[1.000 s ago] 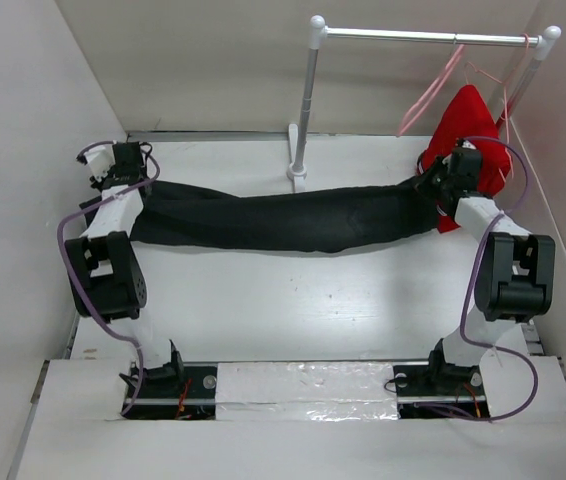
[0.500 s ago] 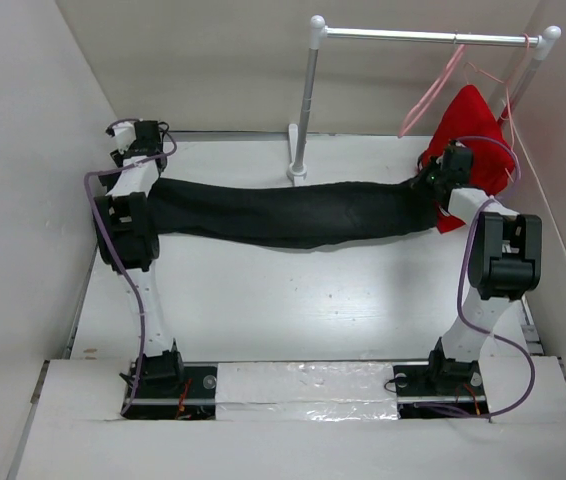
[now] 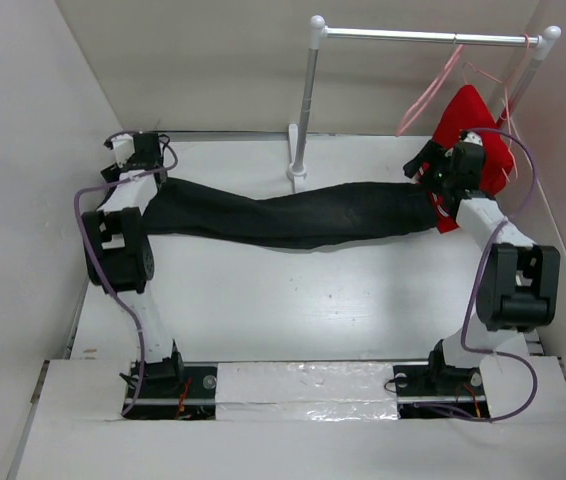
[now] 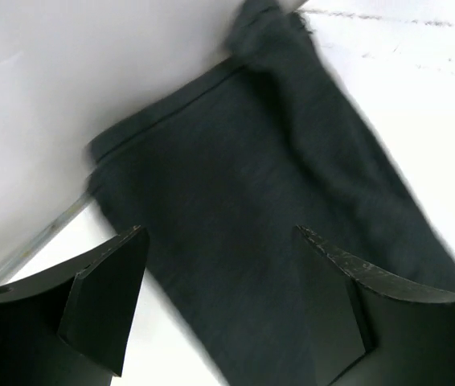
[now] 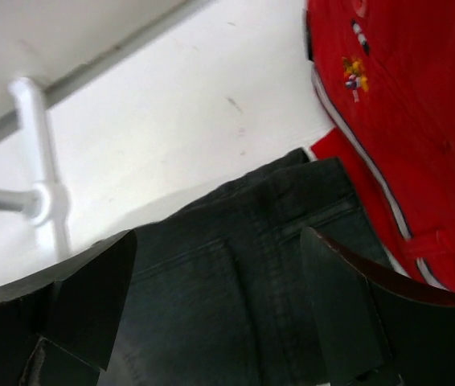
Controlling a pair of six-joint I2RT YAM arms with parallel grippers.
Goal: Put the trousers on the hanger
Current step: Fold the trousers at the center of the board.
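The black trousers [image 3: 293, 212] lie stretched across the table from left to right. Above their leg end [image 4: 276, 193] at the left, my left gripper [image 3: 141, 172] [image 4: 219, 232] is open and holds nothing. My right gripper [image 3: 425, 172] [image 5: 218, 235] is open over the waistband [image 5: 252, 257] at the right, also free of the cloth. The pale-pink hanger [image 3: 429, 92] hangs slanted on the rail [image 3: 413, 36], bare, above and behind the right gripper.
A red garment [image 3: 471, 125] [image 5: 408, 112] hangs on a second hanger at the rail's right end, touching the trousers' waist. The rack's post [image 3: 304, 110] and foot [image 5: 41, 197] stand behind the trousers' middle. Side walls close in on both arms.
Both grippers have opened and let go of the trousers, which have settled on the table. The left arm drew back slightly; the right gripper lifted a little.
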